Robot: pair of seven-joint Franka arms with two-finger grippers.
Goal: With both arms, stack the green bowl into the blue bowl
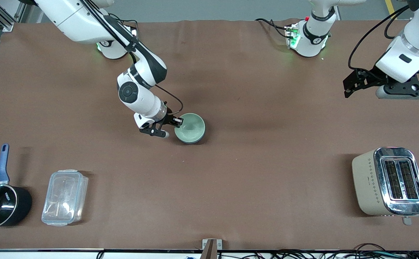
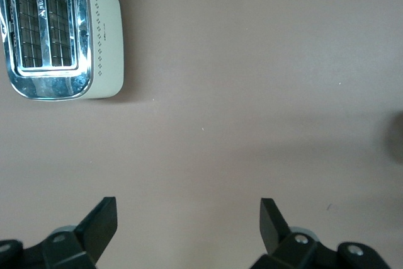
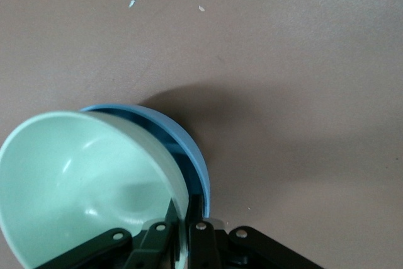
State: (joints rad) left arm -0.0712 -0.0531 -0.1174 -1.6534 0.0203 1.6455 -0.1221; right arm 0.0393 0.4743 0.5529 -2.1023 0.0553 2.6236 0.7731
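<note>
The pale green bowl [image 1: 190, 127] sits inside the blue bowl [image 1: 201, 138] near the middle of the table; only a thin blue edge shows under it. My right gripper [image 1: 178, 121] is shut on the green bowl's rim at the side toward the right arm's end. In the right wrist view the green bowl [image 3: 82, 174] leans inside the blue bowl [image 3: 196, 155], with one finger of the gripper [image 3: 187, 209] inside the rim and one outside. My left gripper [image 1: 351, 85] hangs open and empty over bare table at the left arm's end, and it also shows in its wrist view [image 2: 189, 218].
A beige and chrome toaster [image 1: 389, 181] stands near the front at the left arm's end, and it also shows in the left wrist view [image 2: 60, 33]. A black saucepan with a blue handle [image 1: 0, 205] and a clear plastic container [image 1: 64, 197] stand near the front at the right arm's end.
</note>
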